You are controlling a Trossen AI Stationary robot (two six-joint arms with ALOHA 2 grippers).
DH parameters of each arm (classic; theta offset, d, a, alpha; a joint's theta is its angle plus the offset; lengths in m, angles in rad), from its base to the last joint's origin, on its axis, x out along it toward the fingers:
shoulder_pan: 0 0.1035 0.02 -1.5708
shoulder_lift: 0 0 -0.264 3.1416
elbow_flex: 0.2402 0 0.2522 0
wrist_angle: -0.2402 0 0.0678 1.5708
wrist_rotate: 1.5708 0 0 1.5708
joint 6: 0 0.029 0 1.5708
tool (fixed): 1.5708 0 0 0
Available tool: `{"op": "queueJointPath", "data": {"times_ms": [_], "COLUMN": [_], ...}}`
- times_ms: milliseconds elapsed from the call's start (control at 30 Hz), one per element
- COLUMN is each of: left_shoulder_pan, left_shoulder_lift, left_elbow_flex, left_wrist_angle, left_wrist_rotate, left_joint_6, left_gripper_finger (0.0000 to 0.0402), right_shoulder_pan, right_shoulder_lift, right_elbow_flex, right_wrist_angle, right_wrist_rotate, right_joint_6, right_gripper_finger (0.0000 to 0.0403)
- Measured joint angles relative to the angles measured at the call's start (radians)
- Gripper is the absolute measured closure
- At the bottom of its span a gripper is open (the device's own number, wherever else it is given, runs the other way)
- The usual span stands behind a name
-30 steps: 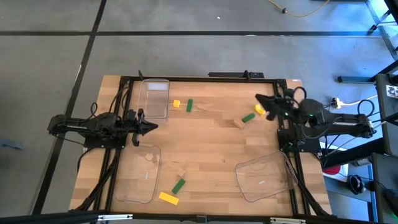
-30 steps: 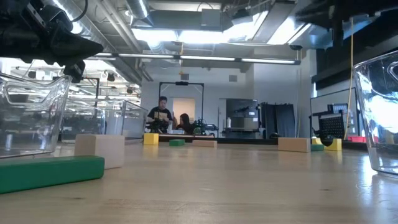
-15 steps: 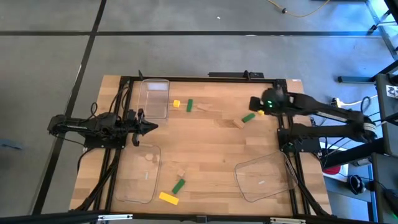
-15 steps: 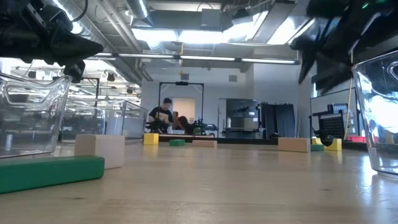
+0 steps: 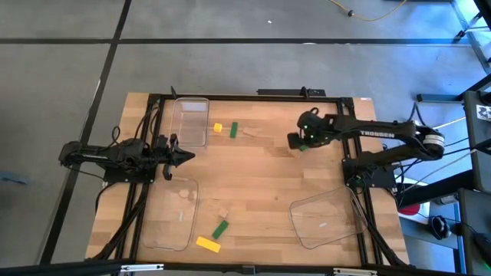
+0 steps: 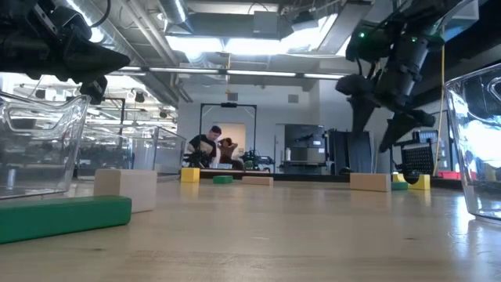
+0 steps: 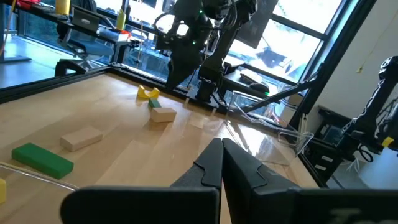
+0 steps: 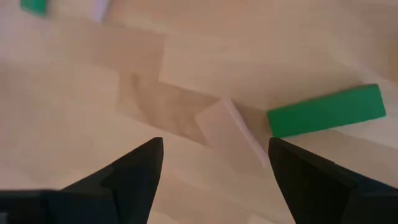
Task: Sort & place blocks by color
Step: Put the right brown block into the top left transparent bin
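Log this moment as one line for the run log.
right tool: open, above tan block beside green block | left tool: shut, waiting at table's left | holding: nothing

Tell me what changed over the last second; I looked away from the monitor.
The right gripper swung from the table's right edge toward the middle, jaws opening wide, and now hangs above the tan wooden block beside a green rectangular block. It grips nothing. The left gripper, shut, and all other blocks stayed put.

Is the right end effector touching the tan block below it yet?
Apart. The right wrist view shows the right end effector open, its fingers clear of the tan block on either side.
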Motion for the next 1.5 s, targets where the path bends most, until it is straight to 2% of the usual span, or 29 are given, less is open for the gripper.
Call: {"op": "queueJointPath", "data": {"times_ms": [133, 433, 633, 967, 1100, 1267, 1500], "left_shoulder_pan": [0.000, 0.000, 0.000, 0.000, 0.000, 0.000, 0.000], "left_shoulder_lift": [0.000, 0.000, 0.000, 0.000, 0.000, 0.000, 0.000], "left_elbow_flex": [0.000, 0.000, 0.000, 0.000, 0.000, 0.000, 0.000], "left_wrist_angle": [0.000, 0.000, 0.000, 0.000, 0.000, 0.000, 0.000], "left_wrist_rotate": [0.000, 0.000, 0.000, 0.000, 0.000, 0.000, 0.000], "left_joint_6": [0.000, 0.000, 0.000, 0.000, 0.000, 0.000, 0.000], "left_gripper_finger": [0.0401, 0.0401, 0.0401, 0.0401, 0.0401, 0.0401, 0.0401], "right_shoulder_pan": [0.002, 0.023, 0.054, 0.104, 0.120, 0.140, 0.180], "right_shoulder_lift": [0.041, 0.163, 0.239, 0.292, 0.305, 0.297, 0.184], "right_elbow_flex": [0.000, 0.000, 0.000, 0.000, -0.001, -0.001, -0.001], "right_wrist_angle": [-0.024, 0.061, 0.061, 0.092, 0.087, 0.075, 0.073], "right_wrist_rotate": [-0.004, -0.022, -0.012, 0.011, 0.024, 0.035, 0.001], "right_joint_6": [-0.110, -0.283, -0.343, -0.353, -0.359, -0.361, -0.359], "right_gripper_finger": [0.0109, 0.0113, 0.0132, 0.0140, 0.0179, 0.0274, 0.0273]}}
